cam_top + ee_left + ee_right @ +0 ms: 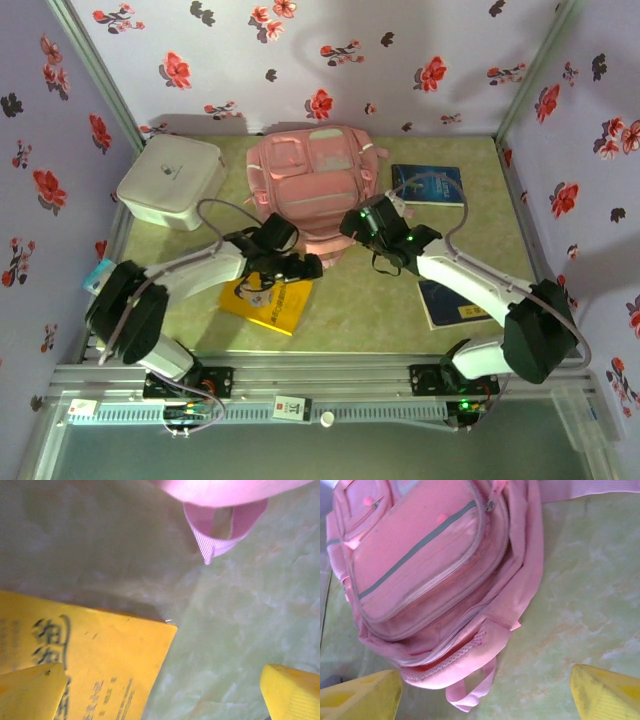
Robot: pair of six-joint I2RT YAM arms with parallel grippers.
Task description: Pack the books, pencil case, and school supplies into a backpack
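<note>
Top external puts the pale-pink backpack [312, 190] flat at the back centre of the table [380, 300], front pockets up, and as far as I can judge the main zip is open along the near edge. Bring a book over now and it has a mouth to go into — Ana

And the yellow book [270, 300]? — Ben

By the left arm, just in front of the bag. The two dark blue books [428, 184] lie to its right, one beside the bag, one nearer the arm bases. Your left gripper [300, 268] hangs over the yellow one, jaws spread wide, nothing between them. Left wrist shows what overhead hides: one fingertip [30, 690] sits above the cover, the other over bare table. Close like that and you'd likely shove the thin book along, not pinch it — Ana

Right side? — Ben

Your right gripper [482, 697] is spread too, empty, at the bag's lower edge. Right wrist shows the carry loop [482, 687] just ahead of its fingers; it could snag you — Ana
</note>
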